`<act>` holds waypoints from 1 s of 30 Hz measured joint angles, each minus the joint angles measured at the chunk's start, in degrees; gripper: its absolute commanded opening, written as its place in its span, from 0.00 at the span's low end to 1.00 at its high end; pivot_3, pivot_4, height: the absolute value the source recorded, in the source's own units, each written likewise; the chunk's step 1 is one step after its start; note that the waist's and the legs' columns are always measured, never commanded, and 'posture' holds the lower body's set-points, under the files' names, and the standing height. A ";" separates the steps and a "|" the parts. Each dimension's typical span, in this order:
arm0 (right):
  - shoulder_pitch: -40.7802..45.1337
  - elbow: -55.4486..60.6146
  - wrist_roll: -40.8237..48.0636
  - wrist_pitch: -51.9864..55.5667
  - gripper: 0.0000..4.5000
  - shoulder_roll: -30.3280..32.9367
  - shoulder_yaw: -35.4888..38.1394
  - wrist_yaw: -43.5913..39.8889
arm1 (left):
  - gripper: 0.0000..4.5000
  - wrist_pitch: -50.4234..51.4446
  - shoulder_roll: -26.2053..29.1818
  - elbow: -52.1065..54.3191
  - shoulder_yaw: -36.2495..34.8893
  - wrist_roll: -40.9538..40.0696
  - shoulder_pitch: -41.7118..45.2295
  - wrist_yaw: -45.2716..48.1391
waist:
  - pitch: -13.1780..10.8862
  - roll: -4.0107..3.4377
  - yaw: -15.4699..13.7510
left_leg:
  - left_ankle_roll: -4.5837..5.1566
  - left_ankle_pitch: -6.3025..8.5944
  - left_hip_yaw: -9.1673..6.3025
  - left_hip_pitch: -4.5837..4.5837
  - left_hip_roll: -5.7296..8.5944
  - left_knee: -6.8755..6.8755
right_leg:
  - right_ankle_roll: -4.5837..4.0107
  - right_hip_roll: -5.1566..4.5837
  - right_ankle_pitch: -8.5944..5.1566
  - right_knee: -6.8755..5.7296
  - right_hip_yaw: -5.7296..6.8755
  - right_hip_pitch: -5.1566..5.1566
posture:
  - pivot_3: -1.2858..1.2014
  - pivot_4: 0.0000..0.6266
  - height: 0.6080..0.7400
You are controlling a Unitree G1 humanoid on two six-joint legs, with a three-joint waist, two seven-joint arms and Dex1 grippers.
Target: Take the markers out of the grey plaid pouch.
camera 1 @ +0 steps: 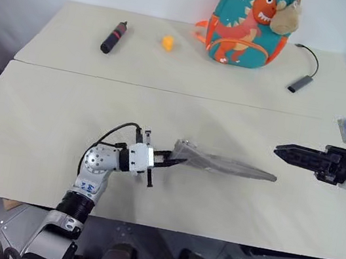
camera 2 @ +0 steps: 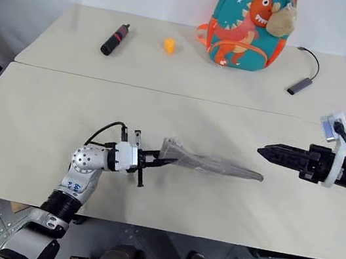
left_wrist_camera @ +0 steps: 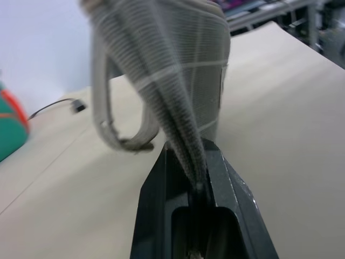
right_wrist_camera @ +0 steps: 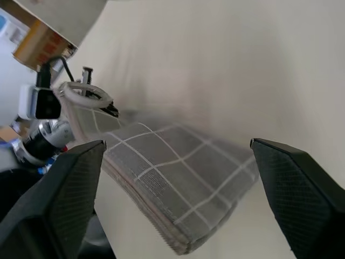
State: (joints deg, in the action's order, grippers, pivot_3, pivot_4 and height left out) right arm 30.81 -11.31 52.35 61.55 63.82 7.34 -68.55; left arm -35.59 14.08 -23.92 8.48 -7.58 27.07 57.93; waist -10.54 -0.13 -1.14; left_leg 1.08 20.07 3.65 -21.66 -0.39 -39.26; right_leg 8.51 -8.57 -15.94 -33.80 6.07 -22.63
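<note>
Left pincer clamped on one end of grey plaid pouch, near counter front edge. Pouch's long axis runs toward right pincer, spread wide, empty, facing the free end, just apart. No markers visible.

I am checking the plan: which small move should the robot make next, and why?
Probably bring the open right gripper back to the grey plaid pouch and take its free end. The left gripper pinches one end, the right one hangs apart from it, and no markers are out.
</note>
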 measured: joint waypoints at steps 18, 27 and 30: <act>8.11 13.62 14.74 30.07 0.99 -21.33 1.69 22.60 | 0.00 -18.20 -0.08 -7.99 5.15 13.24 4.30 -13.01 | 0.17 -0.29 -0.35 | -0.14 -0.07 -0.05 0.09 -0.21 -0.18 | -0.25 0.02 0.14 -0.19 0.08 0.01 | 0.52 0.24 1.00; 6.07 11.04 27.05 30.71 0.99 -25.40 1.42 30.86 | 0.00 -18.92 1.08 -8.46 6.49 14.40 4.58 -14.72 | 0.20 -0.33 -0.09 | -0.14 -0.08 -0.01 0.12 -0.26 -0.26 | -0.26 0.06 0.14 -0.29 0.07 0.01 | 0.52 0.24 1.00; 6.66 8.89 32.06 30.51 0.99 -30.30 1.55 35.64 | 0.00 -18.91 1.43 -8.45 6.97 14.40 4.59 -14.79 | 0.20 -0.34 0.04 | -0.15 -0.08 0.00 0.13 -0.28 -0.26 | -0.27 0.07 0.15 -0.31 0.07 0.01 | 0.52 0.24 1.00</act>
State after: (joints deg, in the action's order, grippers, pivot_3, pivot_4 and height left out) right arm 37.47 -2.42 84.40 92.06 33.52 8.90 -32.91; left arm -54.50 15.50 -32.37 15.44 6.82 31.66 43.14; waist -10.33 -0.47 -1.10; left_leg 0.93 19.98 3.65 -21.53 -0.67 -39.52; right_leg 8.24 -8.49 -15.80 -34.11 6.14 -22.62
